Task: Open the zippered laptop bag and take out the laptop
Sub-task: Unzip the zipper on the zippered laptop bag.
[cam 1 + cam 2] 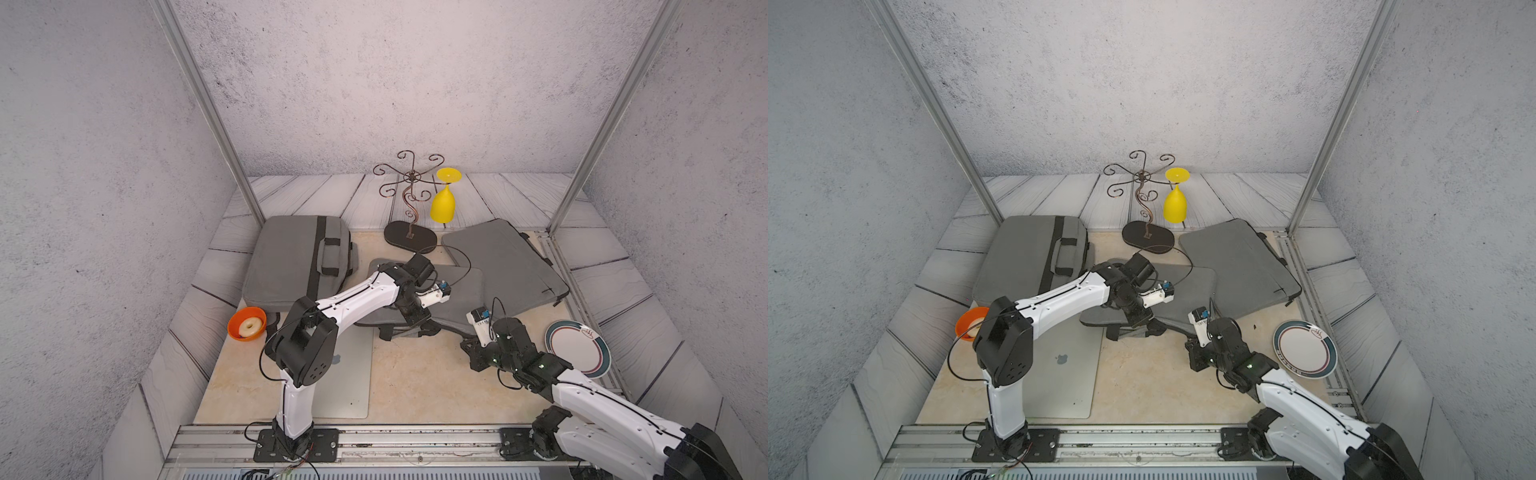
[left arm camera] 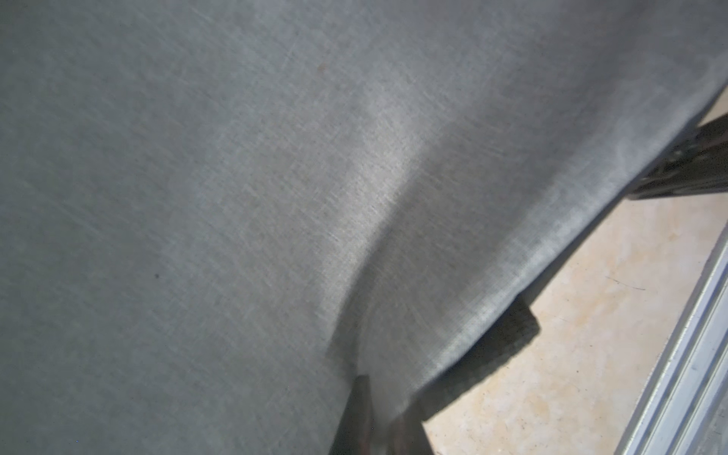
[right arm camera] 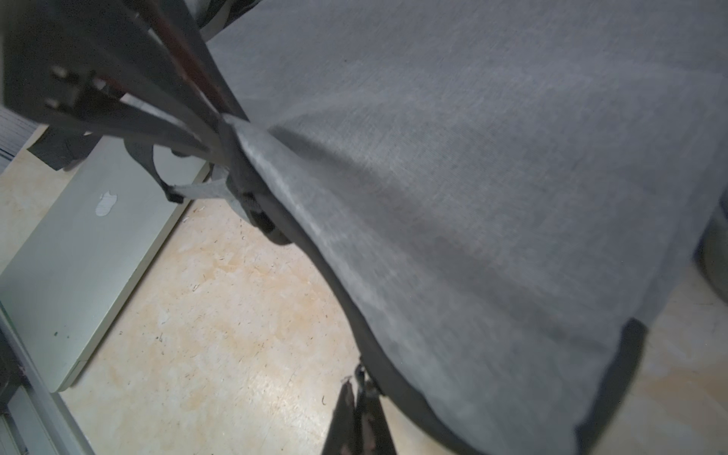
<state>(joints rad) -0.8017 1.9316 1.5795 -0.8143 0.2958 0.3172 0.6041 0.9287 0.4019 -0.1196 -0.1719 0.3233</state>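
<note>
Grey bag fabric fills most of my wrist feeds, and on the beige tabletop the laptop bag (image 1: pixel 459 301) lies slack with both pincers at its near edge. My left gripper (image 2: pixel 379 398) is pinched narrow on a fold of its fabric. My right gripper (image 3: pixel 358 381) is clamped tight on what looks like the zipper pull (image 3: pixel 359 369). Outside the bag, the silver laptop (image 1: pixel 353 382) lies flat beside the left gripper, toward that arm's base. Beyond both pincers lie a second grey bag (image 1: pixel 286 262) and a third grey bag (image 1: pixel 507 266); a plate (image 1: pixel 577 349) sits near the right gripper.
</note>
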